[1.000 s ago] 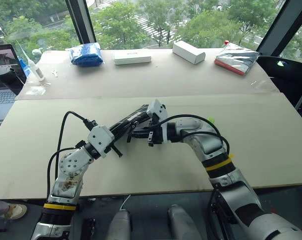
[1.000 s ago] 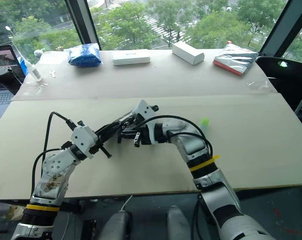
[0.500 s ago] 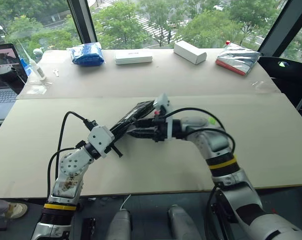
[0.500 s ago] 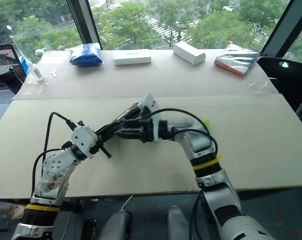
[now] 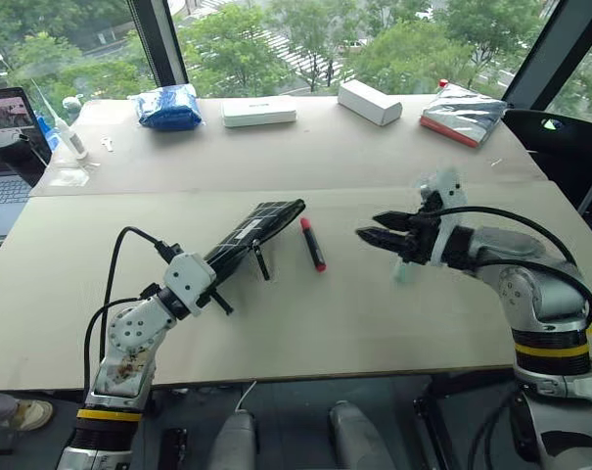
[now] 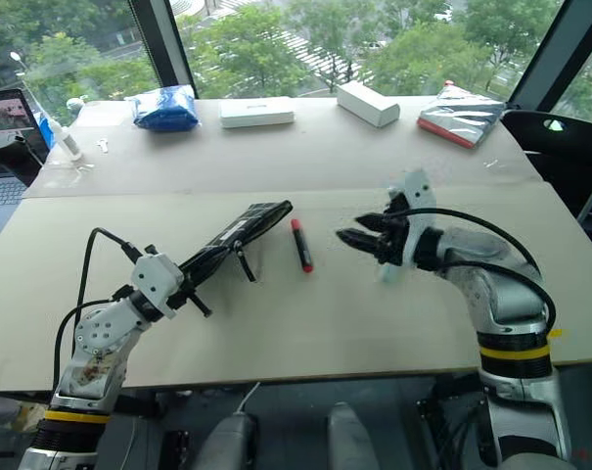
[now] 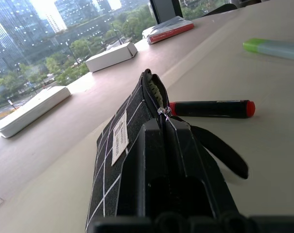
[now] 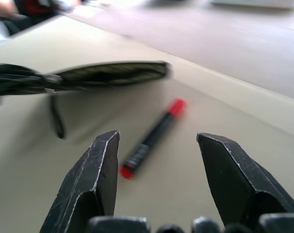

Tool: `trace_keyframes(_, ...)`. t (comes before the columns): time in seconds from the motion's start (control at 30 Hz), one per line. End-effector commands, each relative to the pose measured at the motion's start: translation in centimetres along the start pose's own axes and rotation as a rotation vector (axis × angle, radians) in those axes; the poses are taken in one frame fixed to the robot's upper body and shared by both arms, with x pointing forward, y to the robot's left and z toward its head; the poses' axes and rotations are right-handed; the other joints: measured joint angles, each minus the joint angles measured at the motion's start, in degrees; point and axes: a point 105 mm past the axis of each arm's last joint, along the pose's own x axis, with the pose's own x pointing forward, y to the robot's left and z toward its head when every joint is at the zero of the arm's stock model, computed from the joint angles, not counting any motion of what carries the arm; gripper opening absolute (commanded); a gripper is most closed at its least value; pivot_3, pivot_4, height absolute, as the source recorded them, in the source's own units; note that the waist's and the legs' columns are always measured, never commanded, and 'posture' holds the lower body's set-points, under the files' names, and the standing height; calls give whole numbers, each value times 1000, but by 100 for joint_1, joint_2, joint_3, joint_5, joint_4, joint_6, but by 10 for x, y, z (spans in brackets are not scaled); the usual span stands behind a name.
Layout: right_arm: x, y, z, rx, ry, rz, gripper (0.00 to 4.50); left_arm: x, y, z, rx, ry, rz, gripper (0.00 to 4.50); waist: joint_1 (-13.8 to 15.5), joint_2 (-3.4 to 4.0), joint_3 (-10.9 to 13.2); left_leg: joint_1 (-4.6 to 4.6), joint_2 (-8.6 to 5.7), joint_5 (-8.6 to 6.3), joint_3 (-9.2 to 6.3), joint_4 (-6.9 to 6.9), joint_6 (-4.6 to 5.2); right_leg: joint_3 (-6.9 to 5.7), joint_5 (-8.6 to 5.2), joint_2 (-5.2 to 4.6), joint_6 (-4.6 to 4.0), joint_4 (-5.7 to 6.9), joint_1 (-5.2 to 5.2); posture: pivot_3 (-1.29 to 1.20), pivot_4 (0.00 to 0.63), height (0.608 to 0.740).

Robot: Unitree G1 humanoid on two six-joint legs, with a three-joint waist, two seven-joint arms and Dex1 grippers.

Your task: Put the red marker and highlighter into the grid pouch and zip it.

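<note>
The slim red marker (image 5: 312,244) lay on the bench (image 5: 305,323) just beside the black grid-lined fabric pouch (image 5: 253,231), which the left tool (image 7: 164,145) clamped; the right tool (image 5: 370,235) stood apart. The left wrist view showed the stubby green-capped highlighter (image 7: 275,48) beyond.

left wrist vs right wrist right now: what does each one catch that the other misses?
Left wrist alone: the stubby highlighter with a yellow-green cap lying on the table, two white boxes further back, the pouch's small white label, and the left end effector shut on the pouch at its zipper.

Right wrist alone: the right end effector open and holding nothing.

Both: the black fabric grid pouch, its mouth open, and the slim red and black marker lying on the beige table beside it, outside the pouch.
</note>
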Motion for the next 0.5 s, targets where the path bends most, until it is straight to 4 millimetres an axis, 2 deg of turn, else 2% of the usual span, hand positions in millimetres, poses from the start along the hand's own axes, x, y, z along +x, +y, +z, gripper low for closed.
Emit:
trace_keyframes(0.03, -15, -23, -10, -15, 72, -217, 2850, -2, 5, 12, 22, -43, 6, 0, 5, 0, 0, -1, 0, 0, 0, -1, 0, 0, 0, 0, 0, -2, 0, 0, 150, 740)
trace_keyframes(0.3, -20, -10, -26, 72, 141, -304, 2850, 2, 3, 11, 12, -51, -8, 0, -17, 0, 0, -1, 0, 0, 2, -1, 0, 4, 1, 1, -1, -4, 1, 0, 150, 740)
trace_keyframes(0.5, -22, -30, -36, 85, 169, -461, 2850, 3, 1, 11, 7, -56, -7, 0, 17, 0, 0, -4, -3, 0, 2, 1, 0, 4, 1, -2, 0, -10, 4, 0, 150, 740)
